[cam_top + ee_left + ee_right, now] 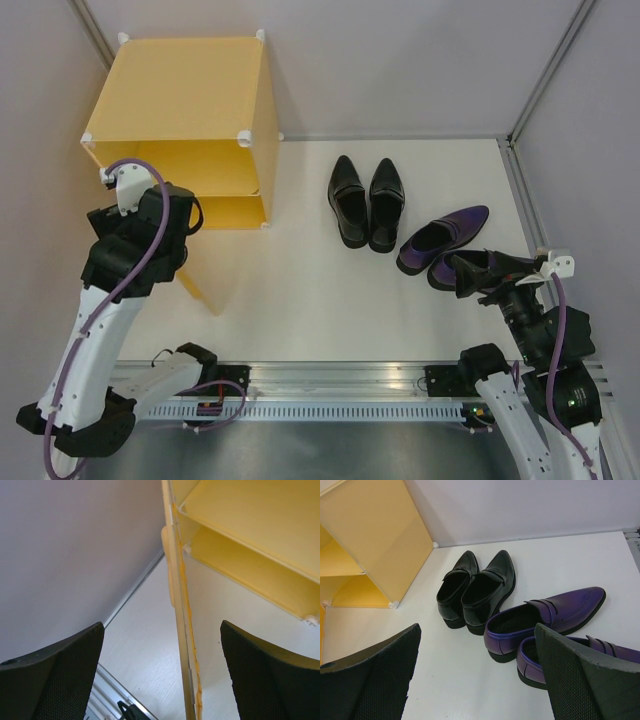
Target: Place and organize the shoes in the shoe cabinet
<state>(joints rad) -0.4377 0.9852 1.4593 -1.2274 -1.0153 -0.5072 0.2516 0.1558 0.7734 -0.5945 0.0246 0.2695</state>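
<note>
The shoes (pixel 386 203) stand paired beside the open shoe cabinet (pixel 180 95).

White surface (pixel 300 300), grey walls (pixel 400 60)
A slotted metal rail (pixel 330 380) runs along the near edge.

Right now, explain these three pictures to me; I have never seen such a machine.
Two robot arms are bolted side by side. One picture looks down from above; the other two come from wrist cameras, the dark shapes being each gripper's fingers. On the table stand a yellow-orange shoe cabinet, its door open, a black pair and a purple pair of loafers. The left gripper is open at the door's edge, the right gripper open by the purple pair. Nothing is held.
</note>
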